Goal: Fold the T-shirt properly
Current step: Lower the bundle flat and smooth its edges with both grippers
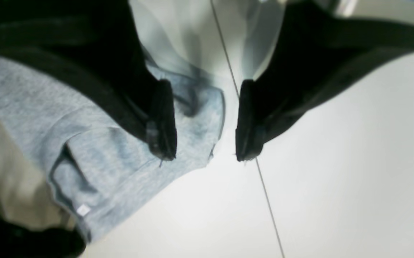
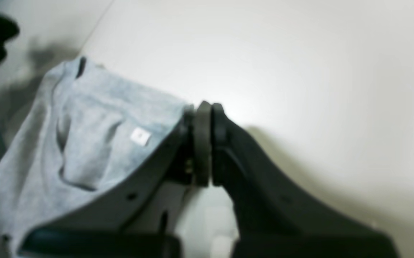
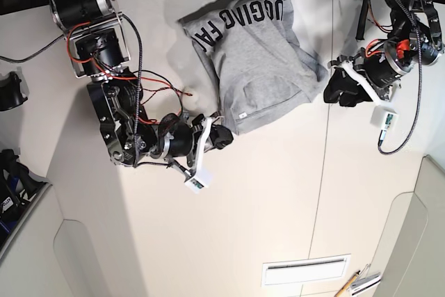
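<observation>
Right gripper [image 3: 224,135]: fingers together at the shirt's near-left corner; cannot tell if cloth is pinched. Grey T-shirt [image 3: 261,67]: on the table [image 3: 243,213], between grippers. Left gripper [image 3: 332,95]: wide, at the shirt's right corner.

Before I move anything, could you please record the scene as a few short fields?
garment: grey T-shirt, partly folded
lettering: black, upper part in base view
label: small, white
left gripper: open, at a shirt corner
right gripper: shut, at the opposite corner; grip on cloth unclear
surface: white, with a thin seam
</observation>
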Robot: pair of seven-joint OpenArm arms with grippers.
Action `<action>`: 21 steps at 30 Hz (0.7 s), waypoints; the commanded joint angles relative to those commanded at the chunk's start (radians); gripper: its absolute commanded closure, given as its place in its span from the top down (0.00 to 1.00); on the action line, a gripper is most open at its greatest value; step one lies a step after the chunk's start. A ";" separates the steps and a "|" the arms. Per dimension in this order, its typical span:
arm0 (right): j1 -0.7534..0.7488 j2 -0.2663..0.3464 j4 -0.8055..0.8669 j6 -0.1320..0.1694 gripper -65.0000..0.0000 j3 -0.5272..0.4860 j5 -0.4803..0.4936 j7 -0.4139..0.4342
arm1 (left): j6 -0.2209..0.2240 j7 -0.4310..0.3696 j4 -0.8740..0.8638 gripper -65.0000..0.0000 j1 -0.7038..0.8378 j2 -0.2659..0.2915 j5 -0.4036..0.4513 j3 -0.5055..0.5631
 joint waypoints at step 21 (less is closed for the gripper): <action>-0.509 0.035 0.381 0.009 0.00 0.365 0.274 -0.180 | 0.000 0.091 -0.031 0.45 0.229 0.006 -0.185 -0.078</action>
